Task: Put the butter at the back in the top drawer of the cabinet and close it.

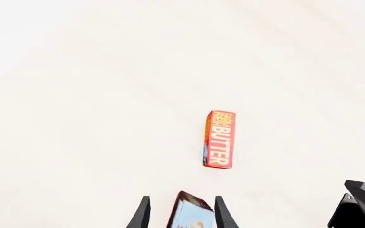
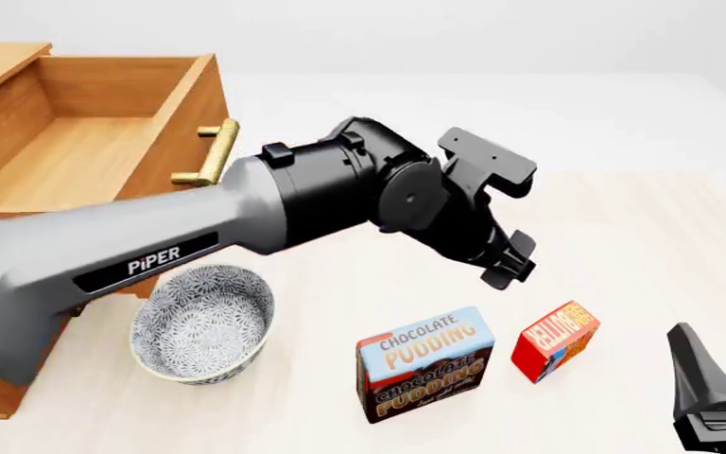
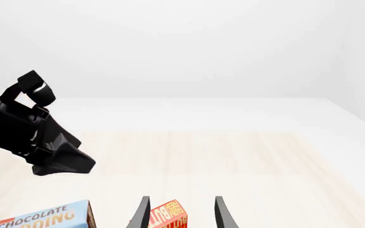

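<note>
My left arm [image 2: 148, 255] has "PiPER" in white on its grey side. Butter box [image 1: 219, 139] reads "BUTTER" in white w/ small yellow print beside it, too fine to make out. Bigger box [image 2: 425, 364] says "CHOCOLATE PUDDING" twice.

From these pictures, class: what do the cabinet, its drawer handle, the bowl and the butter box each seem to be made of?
Cabinet: light-brown wood, matte, with visible grain lines.
Drawer handle: looks like brass, a golden bar with a soft sheen.
Bowl: probably glazed ceramic, white with a fine dark pattern.
Butter box: likely printed card, flat red and orange faces with lettering.
</note>
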### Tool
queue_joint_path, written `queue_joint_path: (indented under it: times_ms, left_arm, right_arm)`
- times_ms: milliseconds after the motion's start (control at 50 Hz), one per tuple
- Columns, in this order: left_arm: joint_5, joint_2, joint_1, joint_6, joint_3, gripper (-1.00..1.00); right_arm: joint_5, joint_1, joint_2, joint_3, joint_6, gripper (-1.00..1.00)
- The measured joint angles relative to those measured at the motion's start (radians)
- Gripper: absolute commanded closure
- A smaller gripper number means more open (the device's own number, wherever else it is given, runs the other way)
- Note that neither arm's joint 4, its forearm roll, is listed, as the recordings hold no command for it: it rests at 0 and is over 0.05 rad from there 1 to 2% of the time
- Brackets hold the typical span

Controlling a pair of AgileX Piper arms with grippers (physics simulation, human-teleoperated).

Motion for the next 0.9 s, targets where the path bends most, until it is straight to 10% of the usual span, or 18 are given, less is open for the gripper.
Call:
queue_joint_path:
  times_ms: [900]
  left_arm:
    - [0.068,0.257,-0.083,0.036,-0.22,-1.0]
  right_arm:
    - [0.0,0.0,0.0,0.0,0.0,-1.0]
